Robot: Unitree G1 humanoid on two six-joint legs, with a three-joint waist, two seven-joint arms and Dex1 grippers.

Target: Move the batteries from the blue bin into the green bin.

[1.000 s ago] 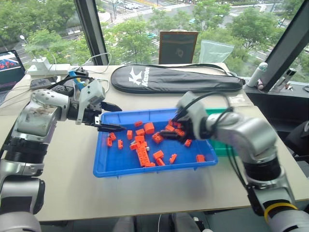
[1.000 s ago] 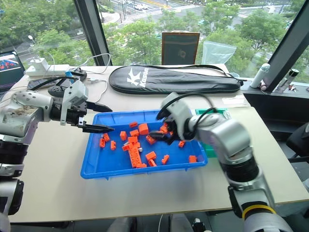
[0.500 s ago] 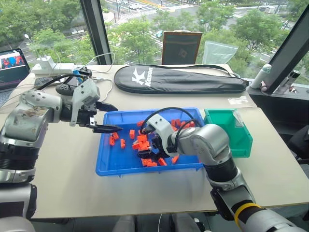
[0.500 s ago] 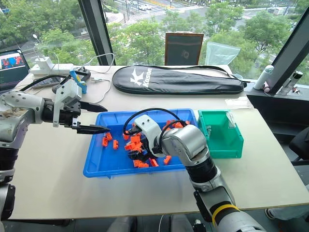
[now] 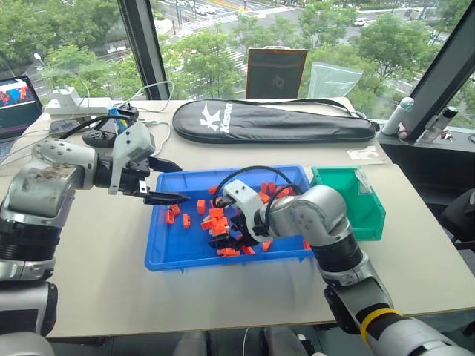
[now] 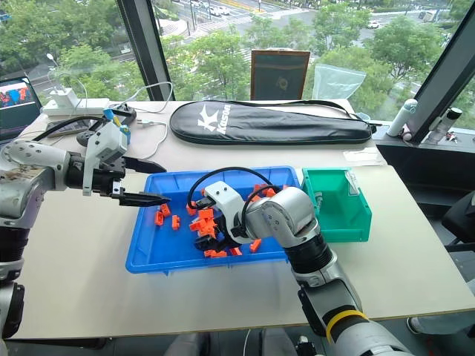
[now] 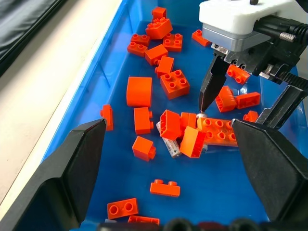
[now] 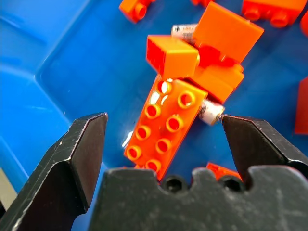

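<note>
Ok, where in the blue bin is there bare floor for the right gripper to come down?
Bare floor in the blue bin: the near-left corner. Crowded: the middle, where bricks lie over the batteries beneath the open right gripper.

The left arm is held out from nine o'clock in the head views, forearm roughly level, and the left gripper [image 5: 165,182] is pointed toward three o'clock with its two black fingers spread apart and nothing held between them. The right arm is bent in from five o'clock, wrist curled toward nine o'clock, and the right gripper [image 7: 240,108] is angled steeply downward, jaws set wide and empty.
</note>
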